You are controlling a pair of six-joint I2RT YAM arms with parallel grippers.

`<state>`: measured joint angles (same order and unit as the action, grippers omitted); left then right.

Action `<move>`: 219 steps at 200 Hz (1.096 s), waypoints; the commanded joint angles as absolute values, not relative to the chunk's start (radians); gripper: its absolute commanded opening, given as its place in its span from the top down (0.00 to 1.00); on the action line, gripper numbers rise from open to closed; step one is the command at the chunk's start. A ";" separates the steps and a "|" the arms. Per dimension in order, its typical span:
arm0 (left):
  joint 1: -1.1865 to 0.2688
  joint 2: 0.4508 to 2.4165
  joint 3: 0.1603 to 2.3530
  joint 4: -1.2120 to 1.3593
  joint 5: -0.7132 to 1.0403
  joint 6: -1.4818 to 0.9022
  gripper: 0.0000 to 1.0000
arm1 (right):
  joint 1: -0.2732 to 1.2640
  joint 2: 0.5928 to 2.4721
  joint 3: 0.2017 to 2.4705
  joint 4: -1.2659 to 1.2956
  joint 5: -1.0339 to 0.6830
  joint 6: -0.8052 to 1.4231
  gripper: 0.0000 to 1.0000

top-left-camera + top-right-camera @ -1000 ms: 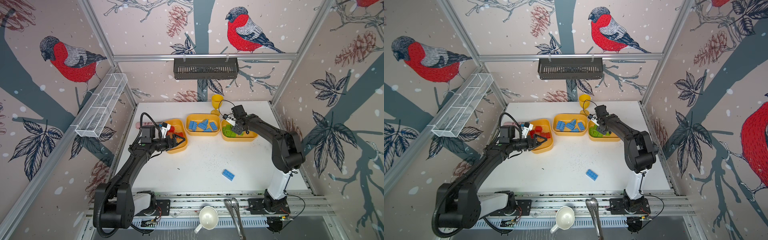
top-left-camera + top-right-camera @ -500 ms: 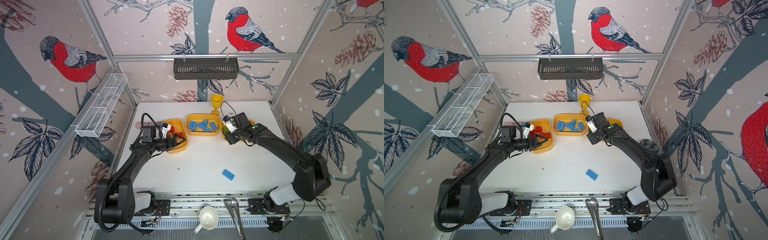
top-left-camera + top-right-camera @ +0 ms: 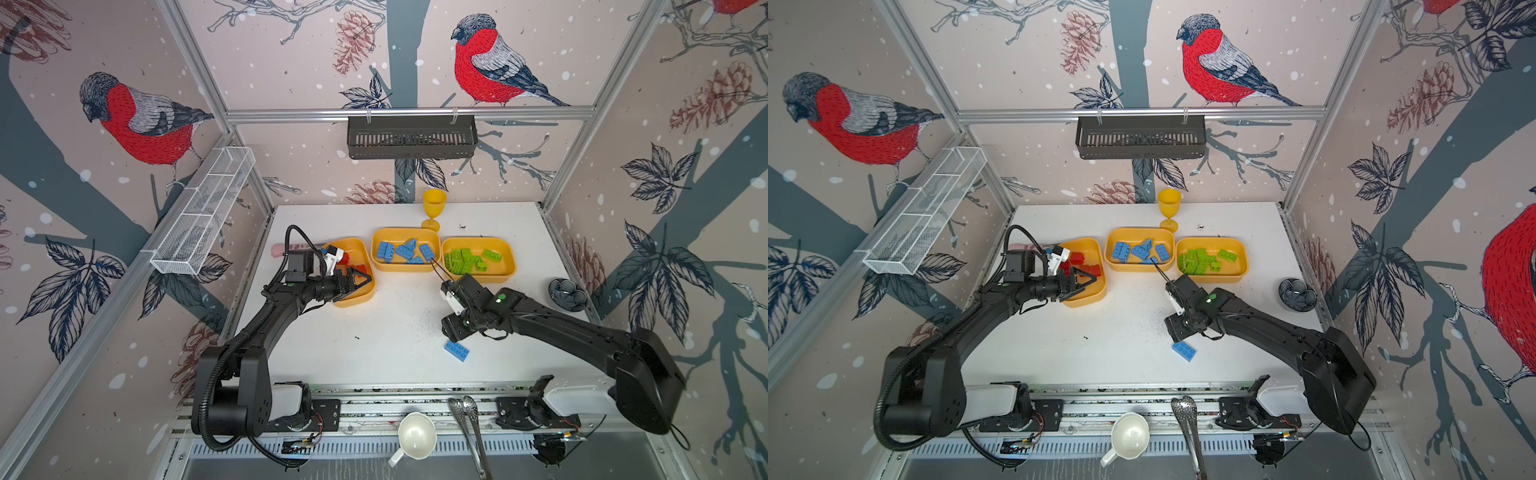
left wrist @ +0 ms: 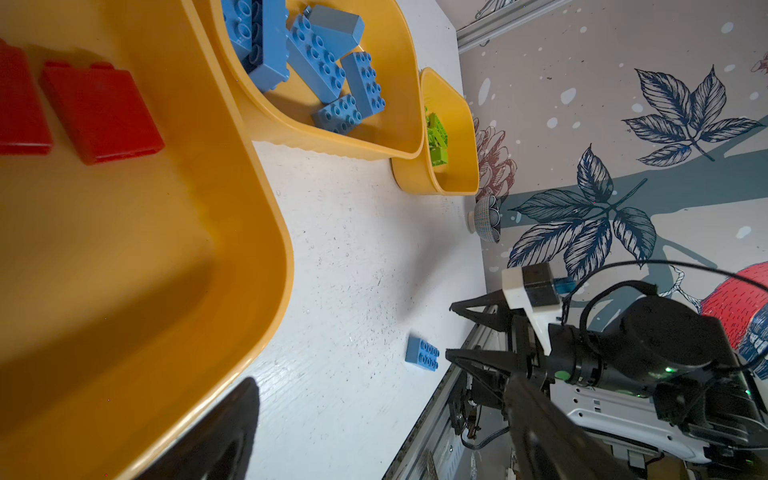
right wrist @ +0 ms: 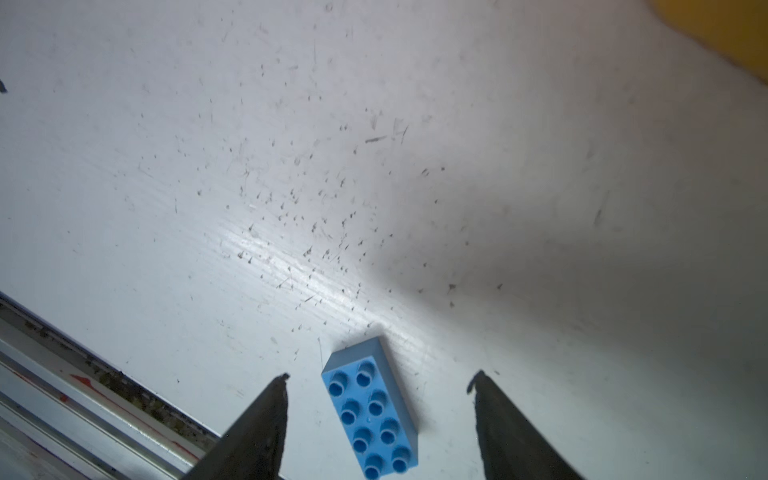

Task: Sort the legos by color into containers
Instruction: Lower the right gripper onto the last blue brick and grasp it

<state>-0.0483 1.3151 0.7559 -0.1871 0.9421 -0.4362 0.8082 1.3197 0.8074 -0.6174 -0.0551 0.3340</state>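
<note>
One blue brick [image 3: 456, 350] lies alone on the white table [image 3: 374, 340], near the front edge and well apart from the three yellow trays lined up at the back. It is the only brick outside a tray, so it looks like the last piece to sort. Its home would be the middle tray [image 3: 405, 269], which holds the other blue bricks [image 3: 405, 251]. The red bricks [image 3: 1084, 266] sit in the left tray [image 3: 357, 301] and the green bricks [image 3: 465, 262] in the right tray [image 3: 498, 272]. The brick rests flat with its studs up. In both top views its long axis runs on a slant to the table's front edge. The right pincer [image 5: 382, 375] is poised over it, partly open and holding nothing, one finger on each long side and neither touching. That lines it up to close across the short width, the surer hold. How high the tips stand above the table is hard to judge from the wrist view. The left pincer [image 3: 361, 283] hovers wide open and empty over the near end of the left tray, out of the way.
</note>
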 commanded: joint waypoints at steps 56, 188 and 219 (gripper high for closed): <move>-0.050 1.312 0.765 -0.175 0.962 -0.403 0.08 | 0.879 1.350 0.714 -0.554 -0.021 0.408 0.30; -0.050 1.310 0.758 -0.166 0.965 -0.409 0.08 | 0.958 1.465 0.742 -0.634 0.023 0.422 0.62; -0.051 1.310 0.764 -0.169 0.967 -0.409 0.08 | 0.954 1.481 0.820 -0.667 0.036 0.411 0.69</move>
